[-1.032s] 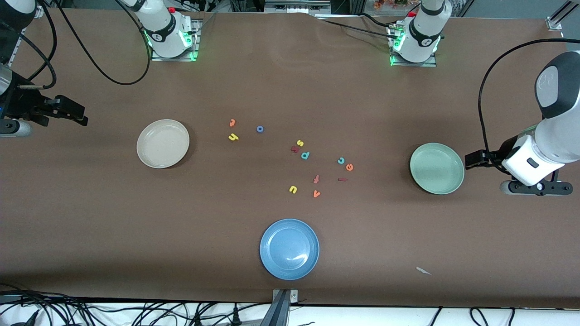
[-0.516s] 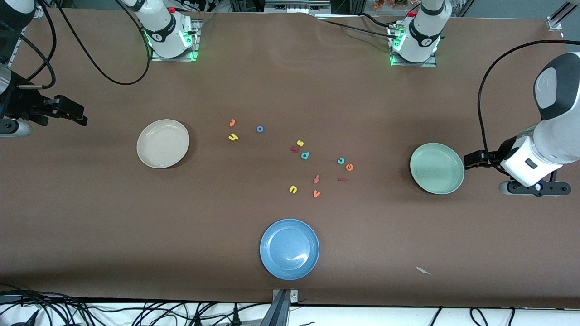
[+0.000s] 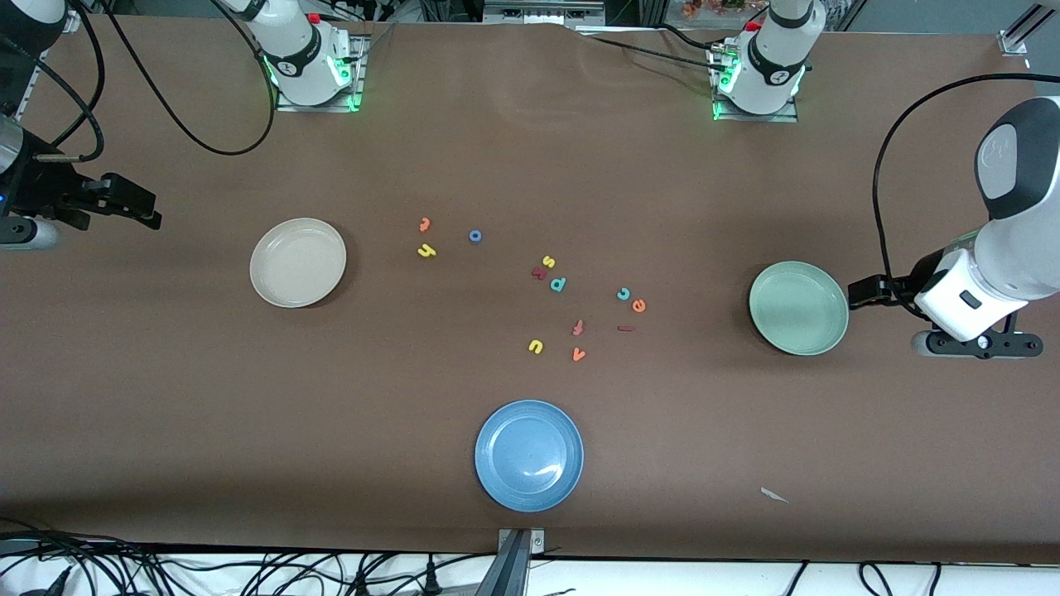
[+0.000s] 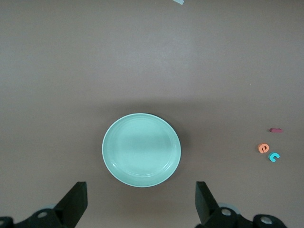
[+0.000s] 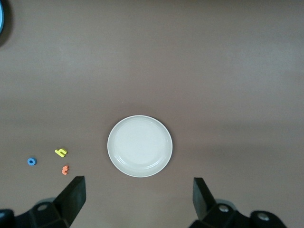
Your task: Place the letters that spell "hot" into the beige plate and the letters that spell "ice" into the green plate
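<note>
Letters sit mid-table between my wide-open grippers: h point(image 3: 426, 251), o point(image 3: 475, 236), t point(image 3: 424, 223) toward the right gripper point(image 3: 132, 207), c point(image 3: 623, 293), e point(image 3: 638, 305), i point(image 3: 626, 329) toward the left gripper point(image 3: 865, 291).

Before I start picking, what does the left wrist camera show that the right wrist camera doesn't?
Only the left wrist view shows the green plate, empty, with the orange e, teal c and dark red i lying on the table beside it, and the open left gripper.

Only the right wrist view shows the beige plate, also empty, the yellow h, blue o and orange t, an edge of the blue plate, and the open right gripper.

Both show the same brown table, with no letter in a plate yet.
</note>
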